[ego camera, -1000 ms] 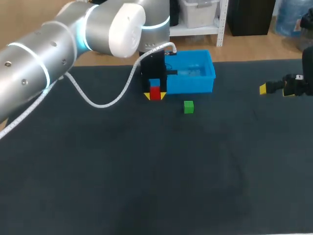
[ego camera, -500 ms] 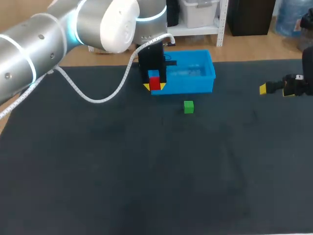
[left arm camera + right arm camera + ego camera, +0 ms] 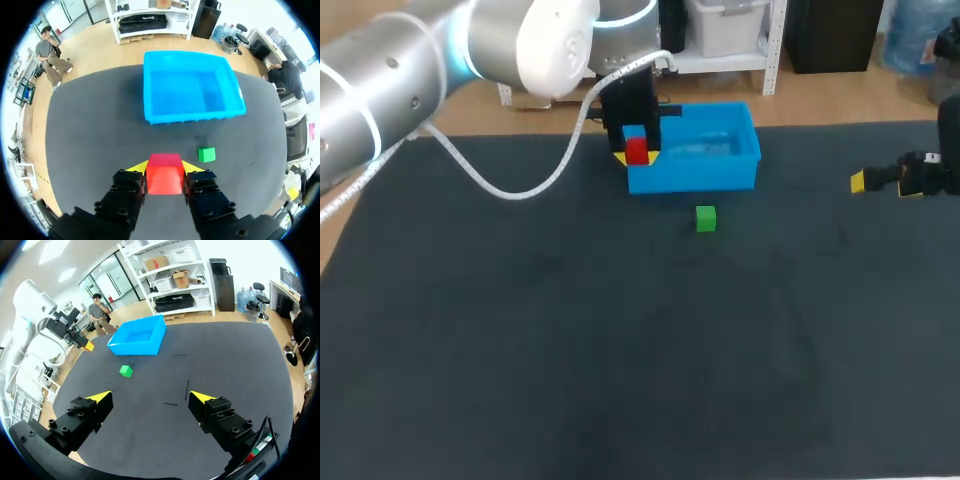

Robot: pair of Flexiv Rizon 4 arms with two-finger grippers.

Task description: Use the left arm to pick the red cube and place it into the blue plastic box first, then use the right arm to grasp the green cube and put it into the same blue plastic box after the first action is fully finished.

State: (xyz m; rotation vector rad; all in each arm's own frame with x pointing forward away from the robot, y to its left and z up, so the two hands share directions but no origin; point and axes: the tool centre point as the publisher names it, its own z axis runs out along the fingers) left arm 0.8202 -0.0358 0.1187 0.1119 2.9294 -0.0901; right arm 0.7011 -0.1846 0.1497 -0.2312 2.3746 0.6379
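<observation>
Table point(image 3: 620, 350) — dark grey matte top, evenly lit; few short dark marks point(image 3: 187, 389) on surface.

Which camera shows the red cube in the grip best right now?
Left wrist view: the red cube sits large between the left gripper's yellow tips. Head view shows it small by the blue box; right wrist view, a distant speck.

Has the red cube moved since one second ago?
Yes. In the left gripper, the red cube went up, from the front corner of the blue plastic box to its left rim.
</observation>
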